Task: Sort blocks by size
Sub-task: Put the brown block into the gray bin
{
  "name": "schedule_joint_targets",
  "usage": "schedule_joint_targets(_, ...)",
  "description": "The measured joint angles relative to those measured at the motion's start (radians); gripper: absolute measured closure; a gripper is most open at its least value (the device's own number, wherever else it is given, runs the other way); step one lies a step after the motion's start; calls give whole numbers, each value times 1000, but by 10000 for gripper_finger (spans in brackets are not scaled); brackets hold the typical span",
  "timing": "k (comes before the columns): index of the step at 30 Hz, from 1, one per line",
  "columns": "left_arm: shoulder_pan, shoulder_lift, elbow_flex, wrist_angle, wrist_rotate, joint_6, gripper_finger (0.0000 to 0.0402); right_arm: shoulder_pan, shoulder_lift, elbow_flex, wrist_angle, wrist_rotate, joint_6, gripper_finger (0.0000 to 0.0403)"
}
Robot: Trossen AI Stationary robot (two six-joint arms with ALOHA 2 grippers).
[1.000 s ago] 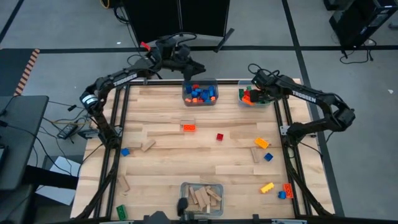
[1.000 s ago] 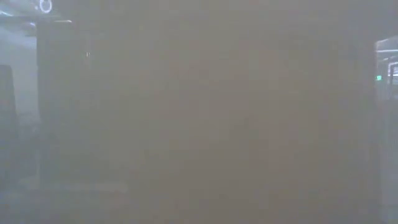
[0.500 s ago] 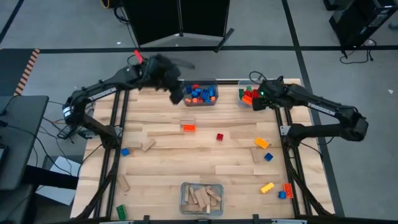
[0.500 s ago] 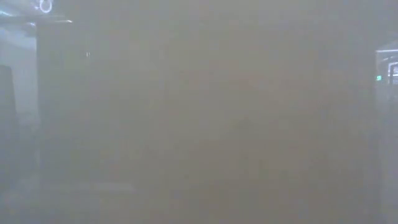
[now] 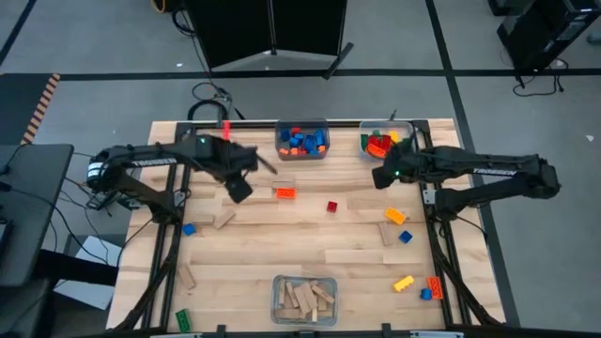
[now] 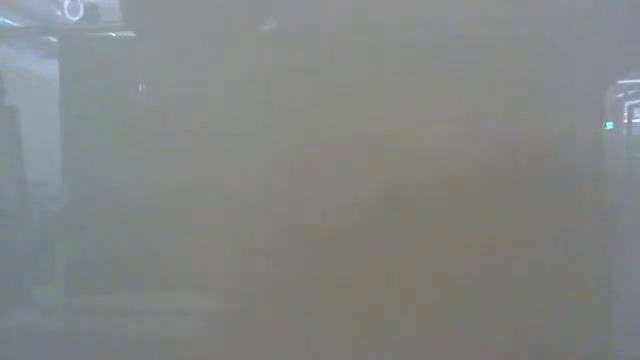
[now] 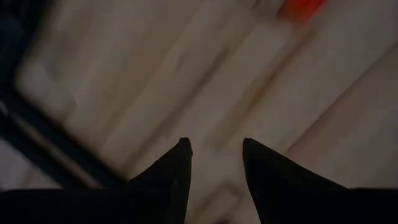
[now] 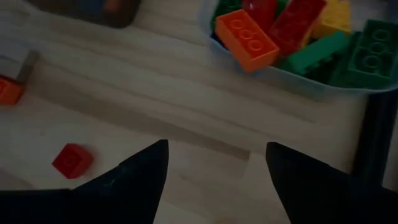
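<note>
Loose blocks lie flat on the wooden table (image 5: 300, 249): an orange brick (image 5: 285, 192), a small red brick (image 5: 331, 207), a blue brick (image 5: 189, 228), a tan wooden block (image 5: 223, 220), and several more at the right and near edges. My left gripper (image 5: 239, 188) hangs open above bare table left of the orange brick (image 7: 301, 7), pointing steeply down, nothing between its fingers (image 7: 216, 146). My right gripper (image 5: 380, 176) is open over the table just near of the far right bin, also holding nothing (image 8: 217, 148). The red brick (image 8: 73, 160) lies off to one side of it.
Three clear bins stand on the table: far middle (image 5: 301, 141) with small blue and orange bricks, far right (image 5: 383, 143) with large bricks (image 8: 292, 37), near middle (image 5: 304, 299) with wooden blocks. The table's middle is bare wood. The low view shows only haze.
My left gripper has swung from above the far middle bin toward the table's near and left side and tipped to point down at the table. My right gripper has drawn back from over the far right bin toward the near edge.
</note>
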Motion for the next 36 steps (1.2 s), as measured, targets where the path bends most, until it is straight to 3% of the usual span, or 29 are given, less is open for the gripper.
schedule_joint_targets(5, -43, 0, -169, -51, 91, -106, 251, 61, 37, 0, 12, 13, 4, 121)
schedule_joint_targets(10, -63, 2, -311, -29, 185, -117, 250, 88, 68, 0, 11, 14, 3, 118)
schedule_joint_targets(16, -63, 2, -392, 73, 288, -143, 225, 102, 77, 0, 15, 14, 3, 121)
schedule_joint_targets(24, -63, 2, -395, 278, 300, -180, 179, 106, 78, 0, 15, 13, 4, 124)
schedule_joint_targets(36, -95, 76, -457, 331, 260, -196, 177, 137, 78, 0, 14, 14, 14, 128)
